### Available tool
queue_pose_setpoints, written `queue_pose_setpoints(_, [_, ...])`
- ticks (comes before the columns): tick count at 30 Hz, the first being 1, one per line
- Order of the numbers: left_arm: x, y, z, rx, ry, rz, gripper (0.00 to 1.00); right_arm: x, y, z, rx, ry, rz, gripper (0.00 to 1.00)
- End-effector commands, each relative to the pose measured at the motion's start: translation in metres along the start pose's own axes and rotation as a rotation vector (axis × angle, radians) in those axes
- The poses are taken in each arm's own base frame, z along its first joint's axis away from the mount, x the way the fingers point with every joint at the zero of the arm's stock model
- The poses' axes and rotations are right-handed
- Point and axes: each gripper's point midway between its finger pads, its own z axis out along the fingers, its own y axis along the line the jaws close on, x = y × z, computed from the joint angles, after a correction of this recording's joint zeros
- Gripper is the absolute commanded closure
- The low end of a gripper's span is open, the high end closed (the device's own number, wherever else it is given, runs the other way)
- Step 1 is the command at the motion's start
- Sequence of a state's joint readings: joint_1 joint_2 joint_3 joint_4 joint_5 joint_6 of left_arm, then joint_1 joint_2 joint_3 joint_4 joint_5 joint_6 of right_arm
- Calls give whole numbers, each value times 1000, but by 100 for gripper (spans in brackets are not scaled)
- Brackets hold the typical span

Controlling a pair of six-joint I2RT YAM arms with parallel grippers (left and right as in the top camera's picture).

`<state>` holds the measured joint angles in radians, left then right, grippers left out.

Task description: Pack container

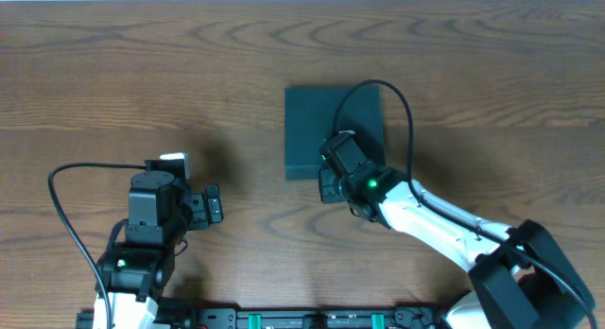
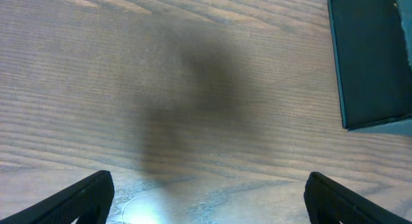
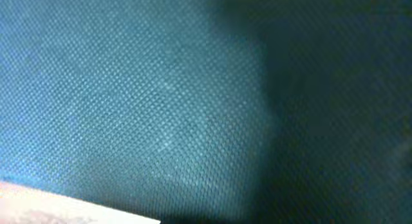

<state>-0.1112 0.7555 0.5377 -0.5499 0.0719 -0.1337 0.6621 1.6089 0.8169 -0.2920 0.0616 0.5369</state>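
The container [image 1: 317,121] is a dark teal square box lying on the wooden table at the centre, with its lid down. It also shows at the top right of the left wrist view [image 2: 370,56]. My right gripper [image 1: 342,166] is over the box's front edge, close against it. The right wrist view is filled by the box's teal surface [image 3: 161,89], and no fingers show there. My left gripper [image 2: 209,205] is open and empty over bare table, well left of the box [image 1: 206,206].
A wooden table [image 1: 113,74] extends all around the box. A pale strip [image 3: 58,208] shows at the bottom left of the right wrist view. No snack packets are in view.
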Motion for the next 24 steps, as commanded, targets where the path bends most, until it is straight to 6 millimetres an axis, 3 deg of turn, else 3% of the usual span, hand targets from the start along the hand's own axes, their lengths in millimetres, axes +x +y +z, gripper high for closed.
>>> queue_pose_setpoints(1, [2, 3, 1, -8, 1, 2, 5, -13, -16, 1, 45, -42, 6, 99])
queue_pose_setpoints(7, [1, 2, 1, -8, 1, 2, 5, -25, -20, 1, 30, -75, 26, 99])
queue_pose_setpoints(12, [2, 3, 1, -8, 1, 2, 5, -28, -3, 0, -69, -71, 88, 99])
queue_pose_setpoints(16, [2, 3, 1, -8, 1, 2, 5, -42, 5, -1, -105, -125, 119, 99])
queue_pose_setpoints(24, [2, 3, 1, -8, 1, 2, 5, -45, 3, 4, -97, -137, 138, 99])
